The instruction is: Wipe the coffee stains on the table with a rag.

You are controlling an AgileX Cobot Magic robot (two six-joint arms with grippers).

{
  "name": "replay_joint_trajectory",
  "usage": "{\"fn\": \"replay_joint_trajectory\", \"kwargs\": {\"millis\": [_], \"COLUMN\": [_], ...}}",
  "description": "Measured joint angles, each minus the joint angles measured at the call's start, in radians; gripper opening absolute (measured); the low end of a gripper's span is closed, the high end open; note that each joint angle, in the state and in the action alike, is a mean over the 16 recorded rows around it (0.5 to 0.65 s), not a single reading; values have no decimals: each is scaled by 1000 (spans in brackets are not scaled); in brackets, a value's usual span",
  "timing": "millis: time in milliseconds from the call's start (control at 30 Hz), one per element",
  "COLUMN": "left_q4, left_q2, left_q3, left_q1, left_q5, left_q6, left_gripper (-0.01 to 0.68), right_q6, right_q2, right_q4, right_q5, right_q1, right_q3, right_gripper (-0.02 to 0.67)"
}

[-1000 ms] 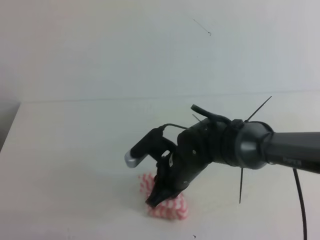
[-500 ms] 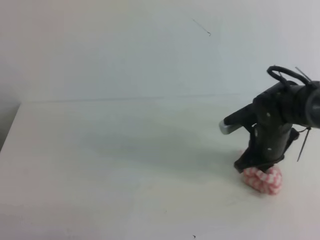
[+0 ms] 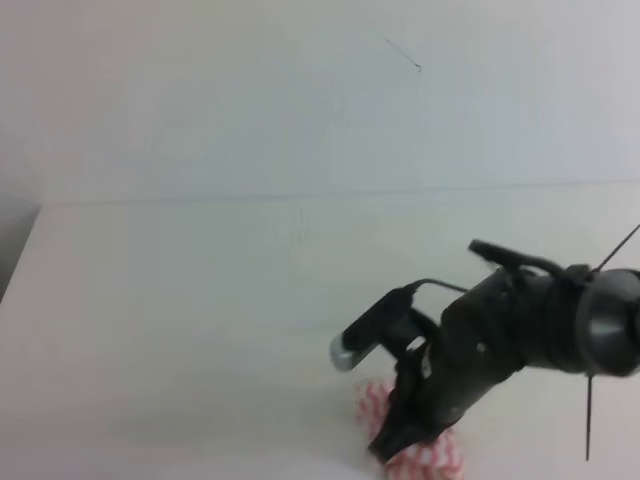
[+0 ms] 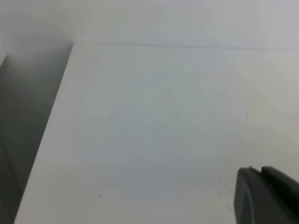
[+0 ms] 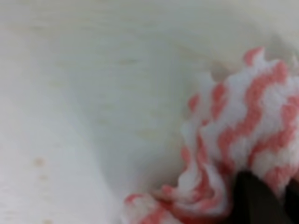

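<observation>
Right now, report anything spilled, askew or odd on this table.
No large spill shows. Faint brownish specks dot the white table beside the bunched red-and-white rag, which the right gripper presses down. A thin hairline mark crosses the back wall.

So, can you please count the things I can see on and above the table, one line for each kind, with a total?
Rags, red and white: 1
Robot end effectors: 2, the right end effector and the left end effector
Faint brownish specks on the table: too faint to count
Total: 3

rag on table, under right gripper | bare tabletop left of and behind the gripper
</observation>
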Motion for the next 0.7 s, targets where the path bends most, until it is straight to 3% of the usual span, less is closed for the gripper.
{"fn": "replay_joint_trajectory", "kwargs": {"millis": [167, 333, 700], "left_q4": [0, 0, 0], "left_q2": [0, 0, 0], "left_q3": [3, 5, -3], "left_q1": [0, 0, 0], "left_q5": [0, 0, 0], "left_q6": [0, 0, 0], "left_gripper": [0, 0, 0], "right_q6": [-42, -51, 71], "right_q2": [-13, -32, -72], "right_q4": [56, 44, -134], "right_q5": [-51, -54, 36], "right_q1": [106, 145, 9], "right_q3": [-10, -67, -213], "right_gripper": [27, 27, 31]}}
